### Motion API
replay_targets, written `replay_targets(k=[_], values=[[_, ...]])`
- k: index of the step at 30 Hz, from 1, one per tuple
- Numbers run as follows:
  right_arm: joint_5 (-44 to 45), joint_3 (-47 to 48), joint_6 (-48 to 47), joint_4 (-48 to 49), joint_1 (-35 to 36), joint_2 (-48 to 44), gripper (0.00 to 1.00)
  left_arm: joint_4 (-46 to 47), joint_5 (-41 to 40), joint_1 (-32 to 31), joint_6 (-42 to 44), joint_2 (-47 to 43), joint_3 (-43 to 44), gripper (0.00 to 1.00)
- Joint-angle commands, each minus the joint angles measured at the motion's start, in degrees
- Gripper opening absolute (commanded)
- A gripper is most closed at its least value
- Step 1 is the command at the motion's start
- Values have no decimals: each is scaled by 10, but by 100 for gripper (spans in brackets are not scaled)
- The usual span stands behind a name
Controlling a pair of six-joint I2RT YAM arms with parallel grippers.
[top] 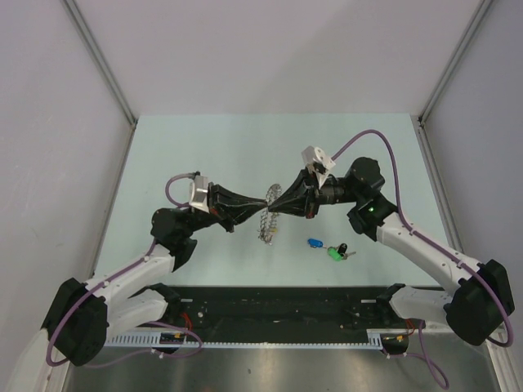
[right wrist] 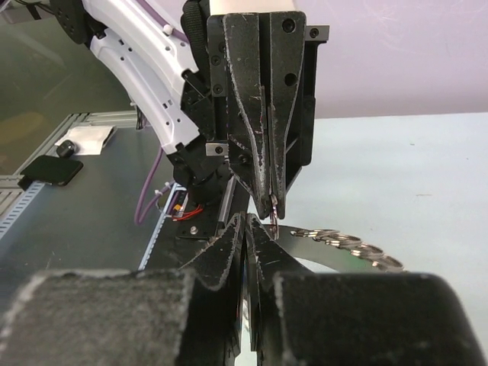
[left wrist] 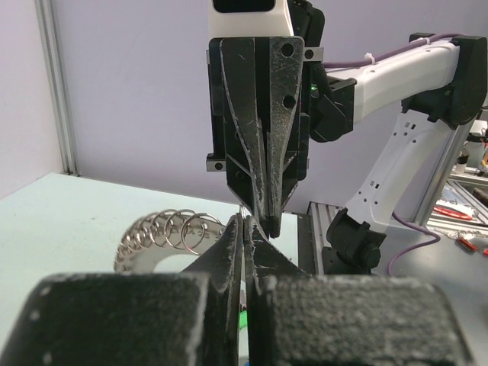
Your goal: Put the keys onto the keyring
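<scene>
The keyring (top: 266,227) hangs on edge above the table between my two grippers, which meet tip to tip. My left gripper (top: 265,198) is shut on the ring's top edge; in the left wrist view (left wrist: 245,226) the ring's wire loops (left wrist: 164,232) fan out to the left. My right gripper (top: 274,200) is shut against the same spot from the other side; in the right wrist view (right wrist: 248,226) the ring (right wrist: 343,242) curves off to the right. Keys with blue (top: 314,242), green (top: 334,254) and black (top: 342,247) heads lie on the table right of the ring.
The pale green table (top: 204,155) is walled by white panels left, right and behind. A black rail (top: 278,302) with the arm bases runs along the near edge.
</scene>
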Motion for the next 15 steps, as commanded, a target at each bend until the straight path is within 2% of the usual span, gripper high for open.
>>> replay_targets(k=[1,6,15], values=[[-2,22,-6,14,7,-4,5,53,6,2,-17,-7,16,0],[21,21,-21,-8,1,-11,10,57,-3,2,-17,-9,11,0],[76,22,-93,-131,-9,-51,19,65,-21,2,-12,0,-6,0]])
